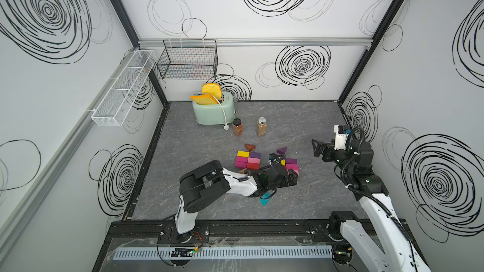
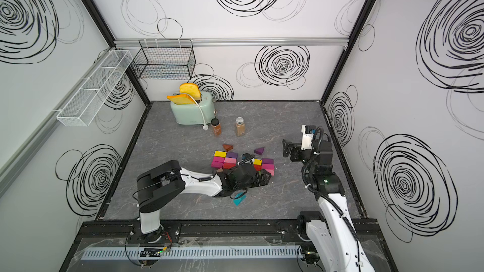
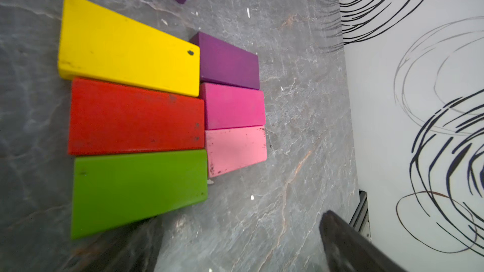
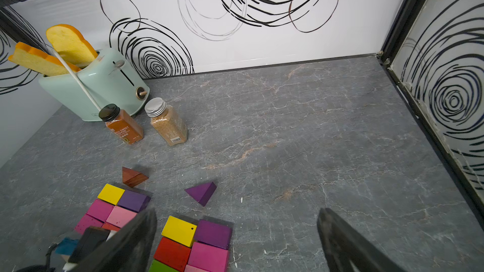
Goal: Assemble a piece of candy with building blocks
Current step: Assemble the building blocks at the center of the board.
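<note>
The building blocks lie mid-table in two flat groups. One rectangle (image 1: 247,159) of yellow, purple, magenta, pink and red bricks sits left. In the left wrist view the other group shows yellow (image 3: 128,45), red (image 3: 136,116), green (image 3: 138,189), purple (image 3: 227,61), magenta (image 3: 233,105) and pink (image 3: 235,150) bricks. My left gripper (image 1: 293,176) (image 3: 235,242) hangs low over this group, open, with bare table between its fingers. A brown wedge (image 1: 249,147), a purple wedge (image 1: 282,150) and a teal wedge (image 1: 265,199) lie loose. My right gripper (image 1: 317,149) (image 4: 235,239) is open and empty, raised at the right.
A mint toaster (image 1: 213,111) with two bread slices stands at the back, its white cord trailing forward. Two spice jars (image 1: 237,126) (image 1: 261,126) stand in front of it. A black wire basket (image 1: 188,61) and a white mesh shelf (image 1: 123,90) hang on the walls.
</note>
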Robot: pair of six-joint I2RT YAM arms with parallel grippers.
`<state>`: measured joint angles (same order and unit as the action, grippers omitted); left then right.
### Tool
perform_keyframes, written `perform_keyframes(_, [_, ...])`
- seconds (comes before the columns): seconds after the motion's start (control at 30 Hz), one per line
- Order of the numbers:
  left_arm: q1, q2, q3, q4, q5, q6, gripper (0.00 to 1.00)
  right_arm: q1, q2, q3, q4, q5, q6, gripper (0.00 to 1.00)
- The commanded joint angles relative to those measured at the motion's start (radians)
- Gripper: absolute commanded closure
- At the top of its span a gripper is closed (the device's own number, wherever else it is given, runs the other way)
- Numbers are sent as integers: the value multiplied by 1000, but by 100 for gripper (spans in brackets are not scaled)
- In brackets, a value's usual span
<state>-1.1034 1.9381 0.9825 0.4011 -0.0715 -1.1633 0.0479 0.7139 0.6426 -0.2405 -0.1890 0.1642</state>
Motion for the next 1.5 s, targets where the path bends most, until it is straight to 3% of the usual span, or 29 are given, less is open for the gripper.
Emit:
perform_keyframes(0.0, [8, 27, 12, 28, 6, -19, 2, -7, -13, -15, 19, -10, -10, 1])
perform_keyframes(0.53, [23, 24, 6, 51, 11, -16, 2, -21, -12, -38, 30, -37, 20, 1])
perform_keyframes(0.87, [33, -16, -31, 109, 53, -10, 2, -36, -4, -82, 65, -103, 167, 1])
perform_keyframes(1.07, [15, -131, -100, 119, 105, -9, 2, -37, 5, -135, 121, -112, 268, 1])
perform_keyframes(1.23, [7, -308, -220, 105, 136, 20, 2, -37, 14, -199, 194, -132, 360, 1])
perform_keyframes(1.47, [67, -610, -340, -3, 197, 136, 2, -36, -47, -465, 549, -147, 621, 1])
